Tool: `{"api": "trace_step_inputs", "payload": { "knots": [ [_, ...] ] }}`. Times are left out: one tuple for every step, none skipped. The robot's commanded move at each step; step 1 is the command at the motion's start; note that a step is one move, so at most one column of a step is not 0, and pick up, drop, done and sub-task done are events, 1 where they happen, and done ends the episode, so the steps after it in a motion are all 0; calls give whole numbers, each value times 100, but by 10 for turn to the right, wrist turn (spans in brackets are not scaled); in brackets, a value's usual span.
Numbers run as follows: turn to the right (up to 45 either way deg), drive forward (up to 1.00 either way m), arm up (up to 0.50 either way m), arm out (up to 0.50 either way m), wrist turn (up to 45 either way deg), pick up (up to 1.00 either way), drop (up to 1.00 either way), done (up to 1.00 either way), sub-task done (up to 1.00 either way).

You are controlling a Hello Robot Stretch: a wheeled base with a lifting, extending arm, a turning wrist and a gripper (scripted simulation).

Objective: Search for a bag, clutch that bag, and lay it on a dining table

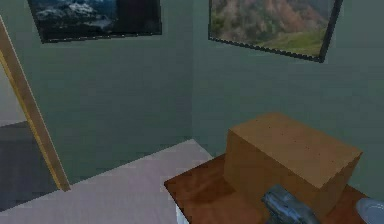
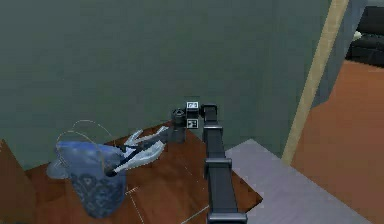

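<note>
Gripper (image 2: 140, 155) is being seen above the table (image 2: 165, 192), with its far end at the blue bag (image 2: 88, 172). Whether anything is being held cannot be told, since the bag is lying on the table top right there. A brown box (image 1: 290, 155) is also sitting on the table, near the bag. Judged step: the search looks done and the clutch is being attempted. The next move is calling for a sure hold and a lift clear of the table, then carrying to a dining table. Whether this table is that one cannot be told.
</note>
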Motion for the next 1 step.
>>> {"api": "trace_step_inputs", "payload": {
  "knots": [
    [0, 0, -32, 0, 0, 0, 0, 0, 0]
  ]
}}
